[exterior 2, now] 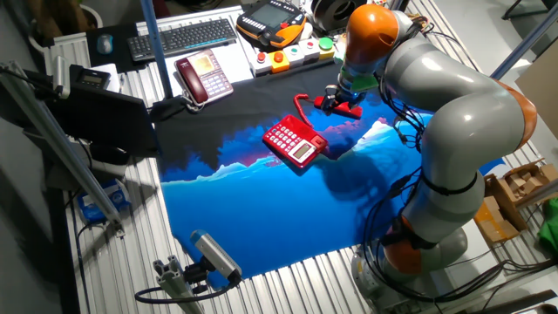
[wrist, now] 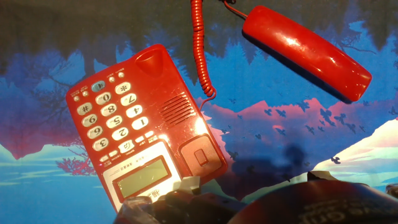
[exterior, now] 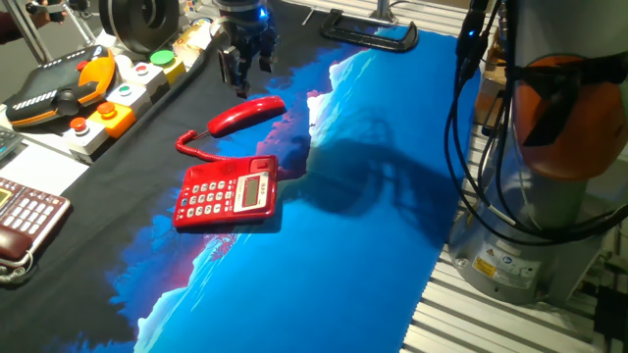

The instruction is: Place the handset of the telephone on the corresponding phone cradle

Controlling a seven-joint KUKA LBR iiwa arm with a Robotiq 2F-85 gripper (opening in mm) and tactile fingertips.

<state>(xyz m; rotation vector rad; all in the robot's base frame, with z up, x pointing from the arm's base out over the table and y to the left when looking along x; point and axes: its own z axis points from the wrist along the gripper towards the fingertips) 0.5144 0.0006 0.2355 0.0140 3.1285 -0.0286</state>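
Observation:
The red handset (exterior: 245,116) lies on the blue and black mat, off the phone, its coiled cord (exterior: 196,149) leading to the red telephone (exterior: 228,193). The phone cradle (exterior: 231,166) along the phone's far edge is empty. My gripper (exterior: 245,67) hangs well above the far side of the handset, fingers apart and holding nothing. In the other fixed view my gripper (exterior 2: 340,92) is over the handset (exterior 2: 338,107), beyond the telephone (exterior 2: 295,142). The hand view shows the handset (wrist: 308,51) at upper right, the telephone (wrist: 134,124) at left and the cradle (wrist: 186,127).
A dark maroon phone (exterior: 25,211) sits at the left table edge. A control box with coloured buttons (exterior: 123,93) and an orange teach pendant (exterior: 59,88) lie behind the mat. A black clamp-like part (exterior: 368,34) lies at the back. The arm's base (exterior: 549,147) stands at right.

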